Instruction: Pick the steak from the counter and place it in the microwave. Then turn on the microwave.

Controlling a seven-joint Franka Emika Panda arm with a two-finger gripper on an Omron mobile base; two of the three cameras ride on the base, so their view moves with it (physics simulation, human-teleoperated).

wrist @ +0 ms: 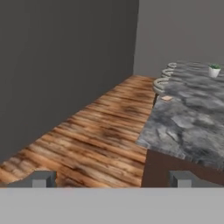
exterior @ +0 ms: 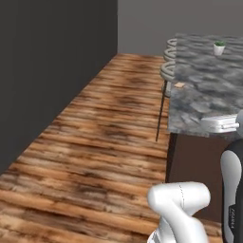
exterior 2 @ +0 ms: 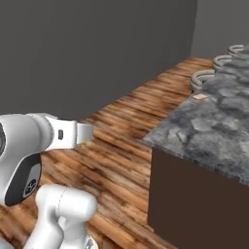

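The counter (exterior: 209,90) (exterior 2: 219,131) (wrist: 192,118) is a mottled grey stone slab on a dark brown base, to my right. A small flat pinkish-tan piece, apparently the steak (exterior: 179,85) (exterior 2: 198,97) (wrist: 166,98), lies at the counter's left edge, near the stools. My gripper (wrist: 113,179) is open, its two fingertips (wrist: 41,178) wide apart with nothing between them. It hovers over the floor, well short of the steak and to the left of the counter's near corner. The microwave is out of view.
Round metal stools (exterior: 168,66) (wrist: 164,78) line the counter's left side. A small potted plant (exterior: 219,48) (wrist: 214,70) stands far back on the counter. A dark wall (exterior: 47,71) runs along the left, with a wooden floor (exterior: 104,142) between it and the counter.
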